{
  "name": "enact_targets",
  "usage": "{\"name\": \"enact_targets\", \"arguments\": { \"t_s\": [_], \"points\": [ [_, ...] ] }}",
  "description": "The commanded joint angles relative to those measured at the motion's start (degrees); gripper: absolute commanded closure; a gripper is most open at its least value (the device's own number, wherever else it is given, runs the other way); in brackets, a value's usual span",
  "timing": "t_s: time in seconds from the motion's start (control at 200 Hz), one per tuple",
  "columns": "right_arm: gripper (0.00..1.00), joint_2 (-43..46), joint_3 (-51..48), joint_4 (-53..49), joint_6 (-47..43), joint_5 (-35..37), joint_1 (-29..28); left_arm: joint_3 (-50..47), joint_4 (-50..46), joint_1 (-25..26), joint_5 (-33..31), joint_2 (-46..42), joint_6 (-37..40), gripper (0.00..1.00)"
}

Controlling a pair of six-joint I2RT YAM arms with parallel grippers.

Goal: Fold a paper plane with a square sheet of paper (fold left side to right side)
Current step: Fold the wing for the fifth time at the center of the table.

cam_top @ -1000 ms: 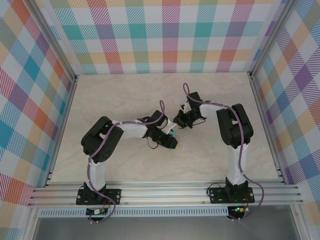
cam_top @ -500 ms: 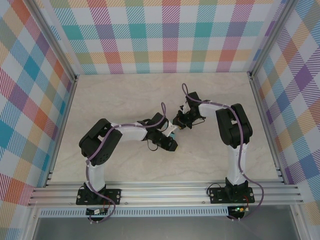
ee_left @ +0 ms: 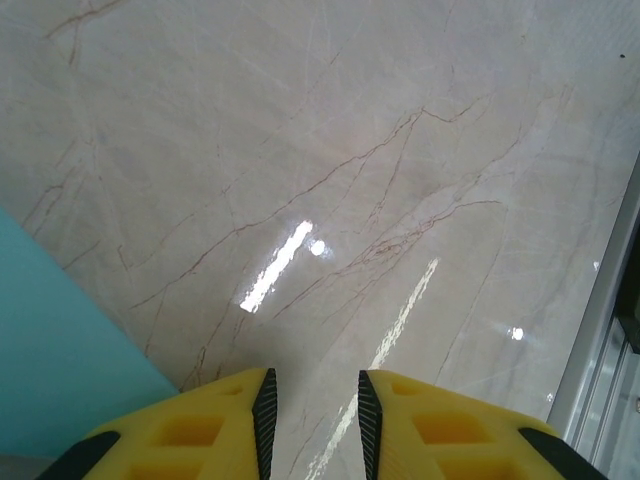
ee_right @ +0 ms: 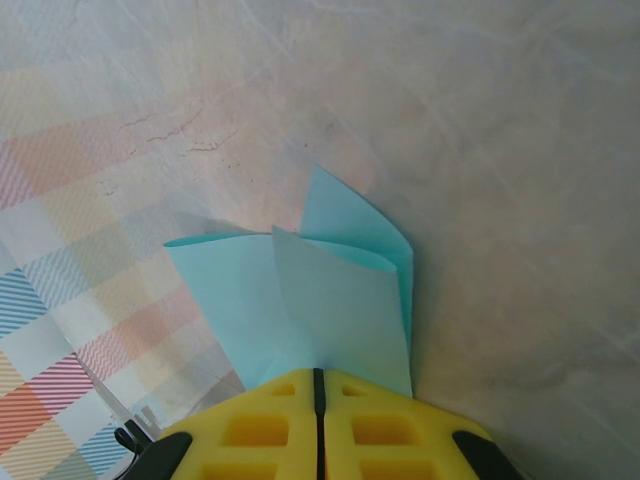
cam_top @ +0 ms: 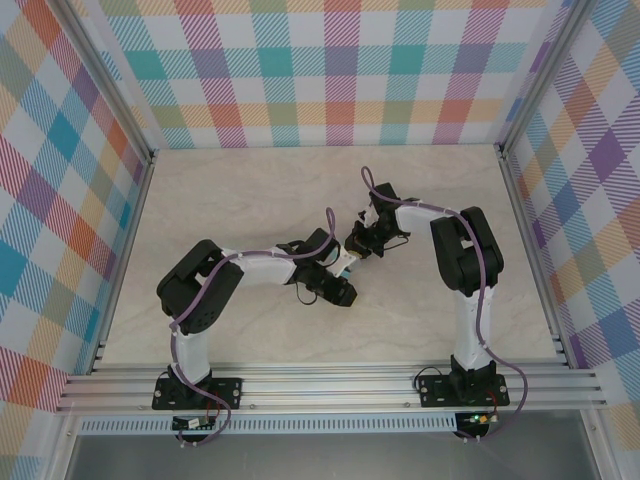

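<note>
- The turquoise paper (ee_right: 335, 300) is folded into overlapping layers. On my right wrist feed it fans out past the fingertips, with one pointed corner furthest from the gripper and a creased edge down its right side.
- I see only the turquoise face from here.
- The right gripper (ee_right: 318, 378) is clenched on the near end of the paper. Its two yellow fingers (ee_right: 250, 430) are pressed together with no gap, and the sheet comes out from between them.
- The paper is lifted off the table (cam_top: 250, 200). The marble surface lies blurred behind it, and the plaid wall (cam_top: 340, 90) shows to its left.
- On the overhead feed the paper is a small turquoise patch (cam_top: 346, 263) near the middle of the table, right where the two wrists meet.
- The left gripper (ee_left: 312, 400) is released. Its yellow fingers stand a little apart, with bare marble showing through the gap and nothing between them.
- On my left wrist feed a flat turquoise panel of the paper (ee_left: 60, 350) sits to the left of those fingers. I cannot tell whether it touches the left finger.
- From above, both arms reach inward from their bases on the aluminium rail (cam_top: 330, 385) at the near edge.
</note>
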State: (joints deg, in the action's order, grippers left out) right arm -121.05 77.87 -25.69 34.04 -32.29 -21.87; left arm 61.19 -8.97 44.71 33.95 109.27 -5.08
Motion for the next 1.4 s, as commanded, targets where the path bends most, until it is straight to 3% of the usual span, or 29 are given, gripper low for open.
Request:
{"name": "enact_targets", "arguments": {
  "t_s": [0.0, 1.055, 1.395],
  "points": [
    [0.95, -3.96, -0.63, -3.40, -0.70, 7.12, -0.28, -2.45, -5.91, 2.47, 2.80, -1.62, -0.35, 0.71],
    [0.95, -4.72, 0.81, -4.81, -0.97, 7.51, -0.63, -8.41, -1.86, 3.09, 3.82, -4.14, -3.52, 0.71],
    [0.93, 1.35, -1.05, 1.44, -1.85, 5.05, -0.70, -9.00, 1.15, 1.21, 0.51, -15.89, -5.82, 0.68]
  ]
}}
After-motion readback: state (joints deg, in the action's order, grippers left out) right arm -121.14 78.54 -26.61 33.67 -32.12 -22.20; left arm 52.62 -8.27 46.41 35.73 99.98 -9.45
